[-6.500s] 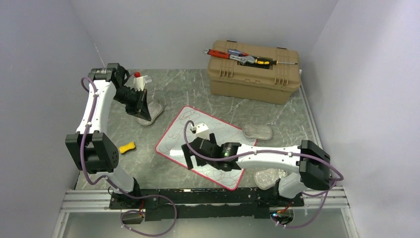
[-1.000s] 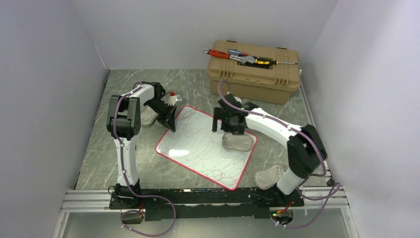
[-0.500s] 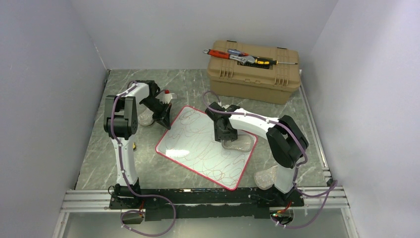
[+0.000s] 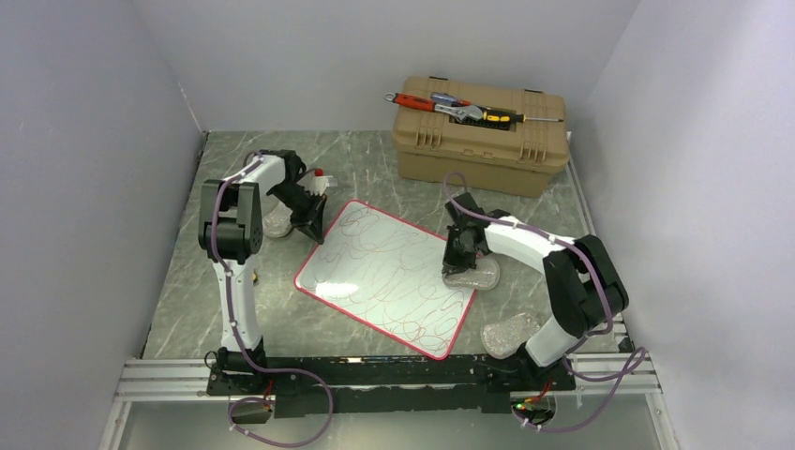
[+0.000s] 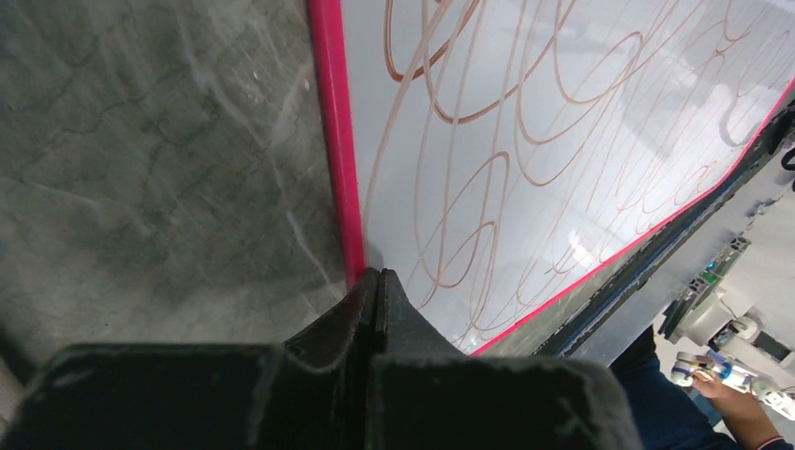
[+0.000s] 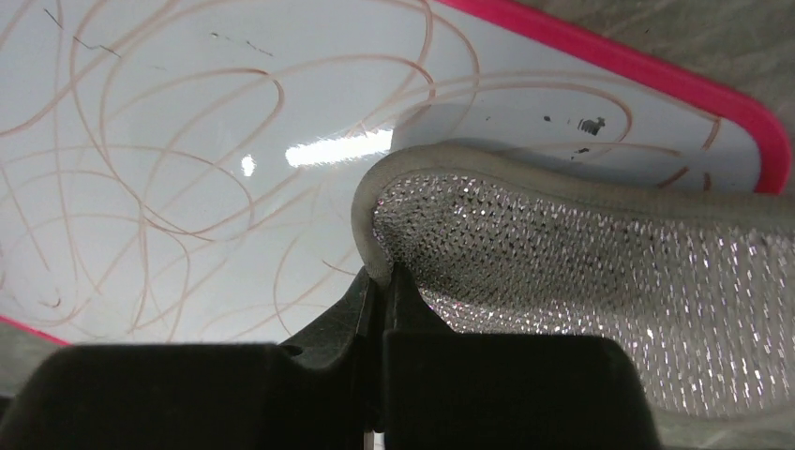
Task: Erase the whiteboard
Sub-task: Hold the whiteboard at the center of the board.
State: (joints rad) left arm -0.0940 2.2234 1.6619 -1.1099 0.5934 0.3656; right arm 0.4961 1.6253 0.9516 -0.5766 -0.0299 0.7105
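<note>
At the counter's middle, whiteboard (image 4: 384,277): lies flat and skewed on the grey marbled counter (image 4: 234,169). It has a red rim all round, and thin reddish-brown loops cover its glossy face.
Right hand (image 4: 459,255): its fingers (image 6: 370,305) are pinched together on the raised edge of a silvery mesh scrub pad (image 4: 473,274).
Scrub pad: sits at the whiteboard's right corner, partly over the red rim and partly on the counter.
Left hand (image 4: 314,228): fingers pressed together with nothing between them. In the left wrist view the tips touch the red rim on the board's far-left side.
Second pad (image 4: 277,222): on the counter just beside the whiteboard's far-left side, partly under the left arm.
Third pad (image 4: 511,333): on the counter near the right arm's base, apart from the board.
Toolbox (image 4: 483,141): tan plastic, lid shut, at the counter's far right, well apart from the whiteboard.
Tools on lid: a red-handled wrench (image 4: 436,103) and a yellow-and-black screwdriver (image 4: 511,117).
</note>
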